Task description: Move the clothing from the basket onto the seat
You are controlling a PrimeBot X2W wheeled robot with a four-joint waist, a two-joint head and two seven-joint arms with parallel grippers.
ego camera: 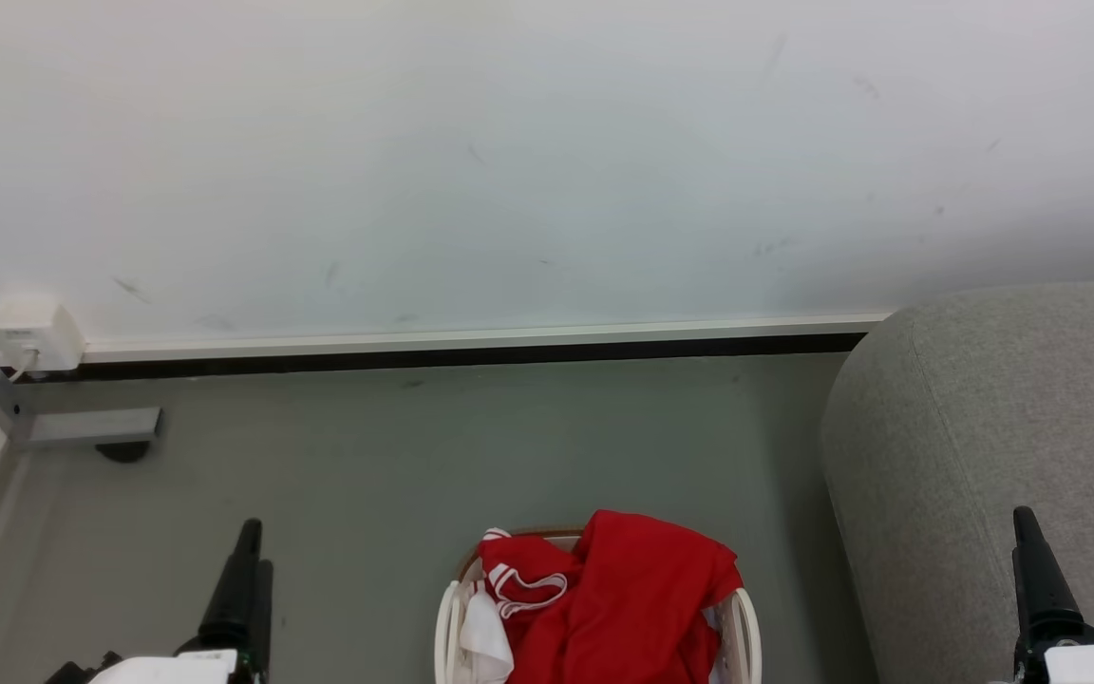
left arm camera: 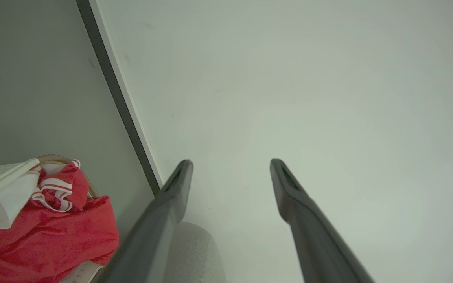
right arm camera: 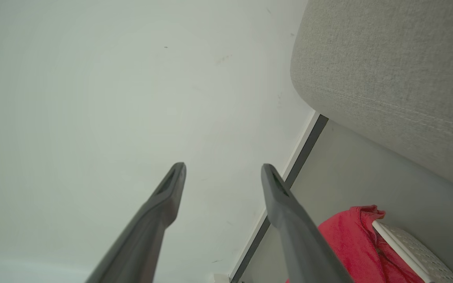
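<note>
Grey floor [ego camera: 395, 456] under basket [ego camera: 447, 622], seat [ego camera: 984, 427]

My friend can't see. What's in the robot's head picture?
A small white basket heaped with red clothing sits on the grey floor at the bottom middle. A big grey seat stands to its right, and the left end effector and right end effector wait low at either side, apart from the basket.

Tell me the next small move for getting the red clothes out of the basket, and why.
Probably lower the right gripper toward the top of the clothing heaped in the basket. It and the left gripper stand open and empty, away from the pile; the seat lies on the robot's right, so that arm likely has the shorter carry.
</note>
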